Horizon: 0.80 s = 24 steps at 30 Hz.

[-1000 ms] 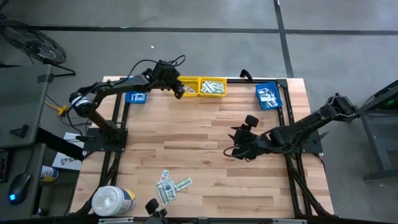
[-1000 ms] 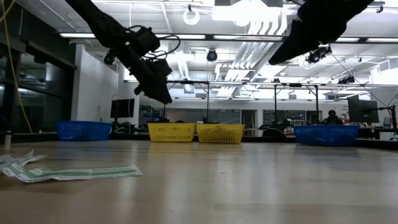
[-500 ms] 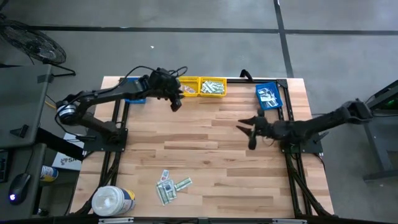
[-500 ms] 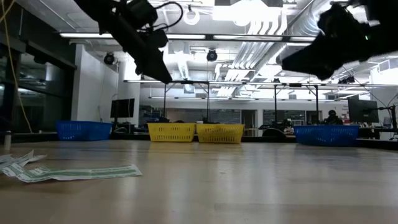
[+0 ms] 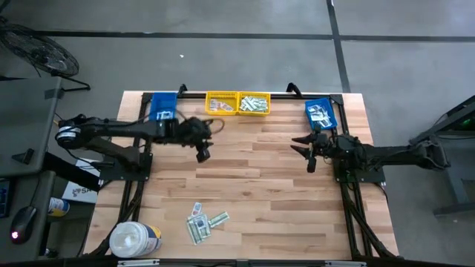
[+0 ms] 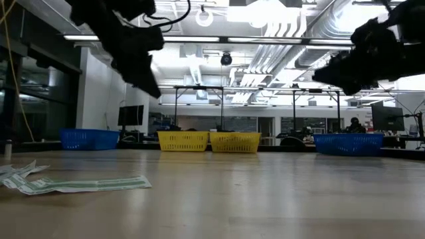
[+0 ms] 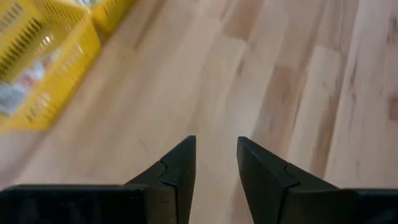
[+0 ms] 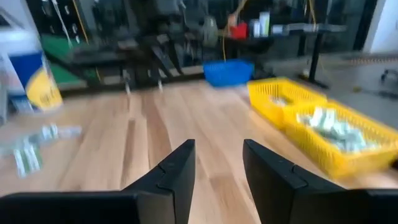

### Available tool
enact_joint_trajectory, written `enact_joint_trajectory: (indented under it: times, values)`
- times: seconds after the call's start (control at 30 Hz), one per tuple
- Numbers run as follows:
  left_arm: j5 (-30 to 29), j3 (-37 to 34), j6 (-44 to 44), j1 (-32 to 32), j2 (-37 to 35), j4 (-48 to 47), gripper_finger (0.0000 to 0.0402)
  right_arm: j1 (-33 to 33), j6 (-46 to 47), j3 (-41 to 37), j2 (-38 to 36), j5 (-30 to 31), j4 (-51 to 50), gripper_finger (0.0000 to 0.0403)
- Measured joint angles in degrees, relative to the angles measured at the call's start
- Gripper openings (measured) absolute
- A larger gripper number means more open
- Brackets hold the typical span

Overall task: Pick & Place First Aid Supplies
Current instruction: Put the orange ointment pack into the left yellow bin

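No writing on any packet or bin can be read. A white tub [image 5: 134, 239] at the near left corner of the wooden table [image 5: 245, 193] carries a blue and yellow label, but its words are too small to make out.

The first aid packets [image 5: 204, 222] lie in one small loose heap on the table's near left part, long green-white strips mixed with smaller white squares; they overlap too much for an exact count. In the low view one long strip [image 6: 86, 184] lies flat at the heap's edge.

Four bins line the far edge: two yellow bins [image 5: 237, 103] touching side by side in the middle, and two blue ones, a left blue bin [image 5: 162, 107] and a right blue bin [image 5: 320, 114]. More packets lie in the yellow pair and the right blue one.

The left gripper [image 5: 202, 150] hangs above bare wood near the yellow bins, fingers [image 7: 177, 174] apart and empty. The right gripper [image 5: 308, 152] hangs beside the right blue bin, fingers [image 8: 176, 176] likewise apart and empty.
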Motion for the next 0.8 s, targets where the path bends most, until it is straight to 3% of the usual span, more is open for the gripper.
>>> enact_joint_trajectory:
  times: [0.33,0.8]
  values:
    - [-8.42,-11.82,-14.35,-14.49,-4.15,6.0,0.0117,-0.55,0.82,-0.33,-0.57,-2.77,-9.74,0.0129]
    - [-18.98,-12.84,-25.58,-29.72,-4.13,6.06,0.0117,-0.52,-0.19,-0.33,-2.33,-10.37,-13.88,0.0129]
